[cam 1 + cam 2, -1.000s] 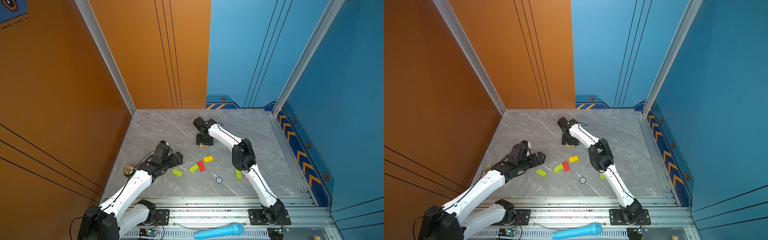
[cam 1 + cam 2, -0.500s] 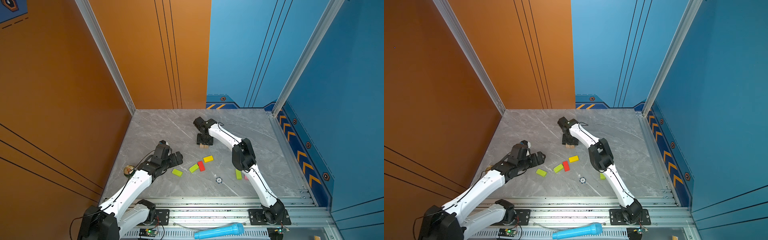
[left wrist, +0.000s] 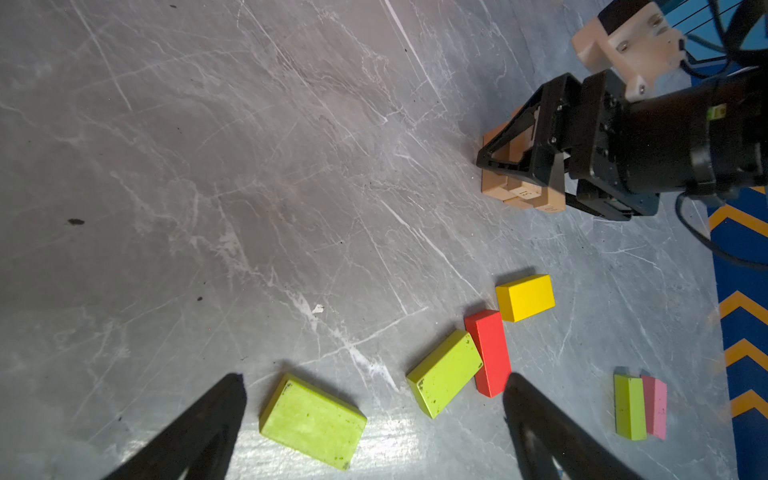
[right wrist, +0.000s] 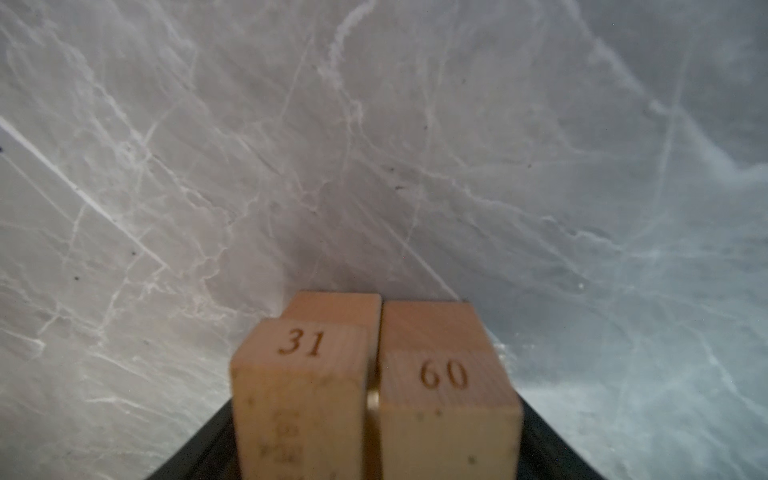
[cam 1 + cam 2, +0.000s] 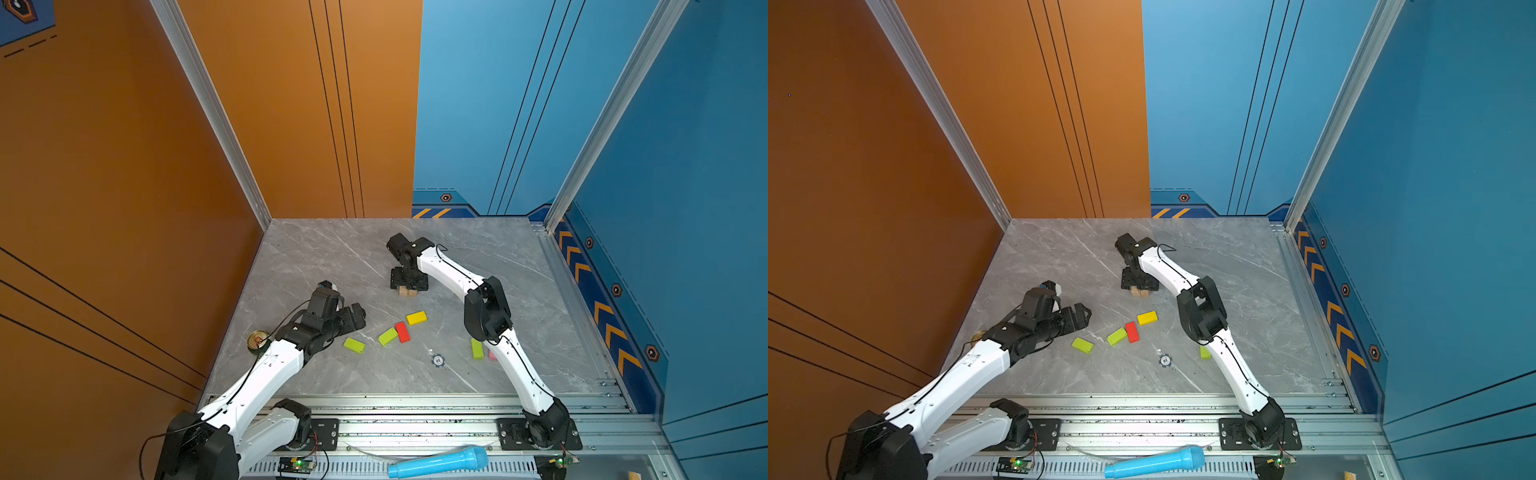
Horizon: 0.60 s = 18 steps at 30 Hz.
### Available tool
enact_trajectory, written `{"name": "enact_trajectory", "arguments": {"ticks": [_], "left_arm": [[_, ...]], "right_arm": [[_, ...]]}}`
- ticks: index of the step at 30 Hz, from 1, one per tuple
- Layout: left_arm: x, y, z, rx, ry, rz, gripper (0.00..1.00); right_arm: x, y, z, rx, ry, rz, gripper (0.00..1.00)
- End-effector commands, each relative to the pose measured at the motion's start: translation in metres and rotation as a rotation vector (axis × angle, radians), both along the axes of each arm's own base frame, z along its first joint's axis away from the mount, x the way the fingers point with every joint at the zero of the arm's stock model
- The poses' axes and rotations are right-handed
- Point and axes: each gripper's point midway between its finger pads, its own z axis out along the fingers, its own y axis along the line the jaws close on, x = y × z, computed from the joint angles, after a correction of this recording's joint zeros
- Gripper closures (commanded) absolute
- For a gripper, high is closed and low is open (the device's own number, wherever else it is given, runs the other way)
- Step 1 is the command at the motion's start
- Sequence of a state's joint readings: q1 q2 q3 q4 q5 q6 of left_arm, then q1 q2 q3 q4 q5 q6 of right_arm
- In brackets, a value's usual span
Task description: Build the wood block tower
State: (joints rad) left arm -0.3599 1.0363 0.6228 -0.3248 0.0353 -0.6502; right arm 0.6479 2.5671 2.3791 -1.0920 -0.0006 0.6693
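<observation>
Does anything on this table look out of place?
A drink can stands at the left edge of the table, and a round blue-white token lies near the coloured blocks; neither is a wood block.

White-shelled and black-jointed, on left arm [image 5: 266, 374] and right arm [image 5: 519, 365] alike; strung with thin black cables along the links; tipped with black fingers [image 3: 195, 432]; fitted at the right wrist with a pale, screw-studded mount [image 3: 623, 37]; bolted down on black base plates [image 5: 511, 434].
</observation>
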Motion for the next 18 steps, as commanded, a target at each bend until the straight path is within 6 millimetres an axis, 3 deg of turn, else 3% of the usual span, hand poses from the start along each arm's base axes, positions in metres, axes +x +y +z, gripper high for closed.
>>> {"name": "enact_trajectory", "arguments": {"ticks": [1, 13, 18], "left_arm": [[-0.002, 0.002, -0.004, 0.006, 0.011, -0.009, 0.02], [-0.003, 0.002, 0.007, 0.000, -0.007, -0.009, 0.02], [-0.006, 0.004, 0.013, -0.003, -0.019, -0.006, 0.02]], "right_arm": [[-0.003, -0.001, 0.000, -0.011, 0.016, 0.017, 0.13], [-0.003, 0.001, 0.062, 0.009, -0.089, 0.044, 0.08], [-0.005, 0.000, 0.071, 0.004, -0.101, 0.053, 0.07]]}}
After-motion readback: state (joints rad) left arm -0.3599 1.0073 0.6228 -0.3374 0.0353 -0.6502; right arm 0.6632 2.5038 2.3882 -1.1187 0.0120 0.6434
